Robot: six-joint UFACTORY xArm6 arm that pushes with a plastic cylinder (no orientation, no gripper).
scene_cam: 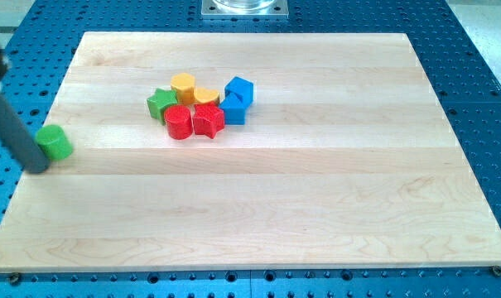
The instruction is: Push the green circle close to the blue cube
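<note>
Our tip (40, 168) sat touching, we think, the green circle (55, 142) by the board's (316, 207) left edge, well apart from the blue cube (239, 89); no jaws on this rod.

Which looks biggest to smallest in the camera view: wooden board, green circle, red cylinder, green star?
1. wooden board, by far.
2. green circle and red cylinder: alike, not ranked.
3. green star, partly hidden behind the red cylinder, so unsure.
My tip sits at the green circle's left.
</note>
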